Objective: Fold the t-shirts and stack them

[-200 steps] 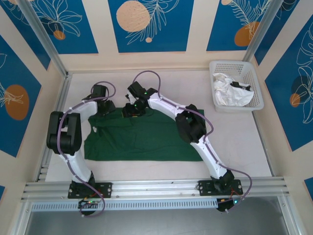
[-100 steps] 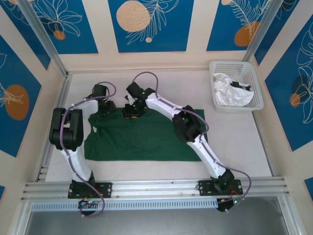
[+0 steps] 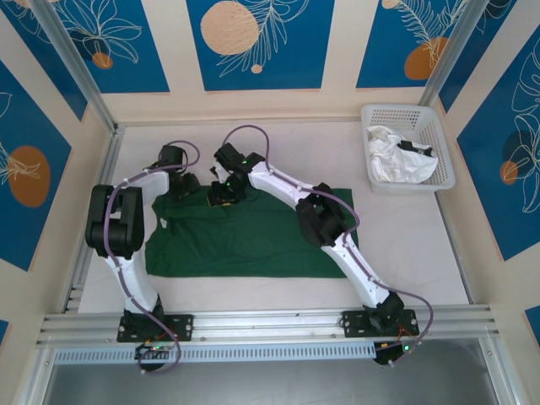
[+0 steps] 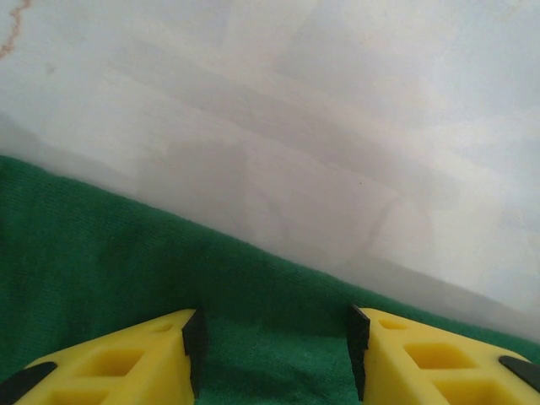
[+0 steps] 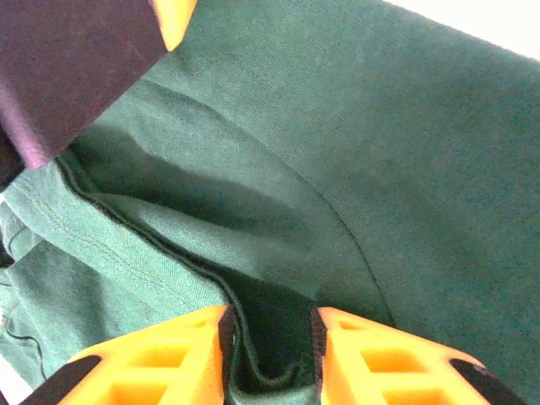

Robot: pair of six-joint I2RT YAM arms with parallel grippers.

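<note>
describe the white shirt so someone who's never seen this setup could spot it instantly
Look to the far right corner of the table, where a white lattice basket sits. The white t-shirt lies crumpled inside it. Unlike the dark green t-shirt spread flat mid-table, it is bunched up and bears a dark mark.

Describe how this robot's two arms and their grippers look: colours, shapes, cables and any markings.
The left arm and right arm have white tubular links joined by bulky black joints, with a purple cable looping along each. Small green lights glow at the bases. The left gripper and right gripper have blocky yellow-orange fingers with hollow cells and black inner pads.
</note>
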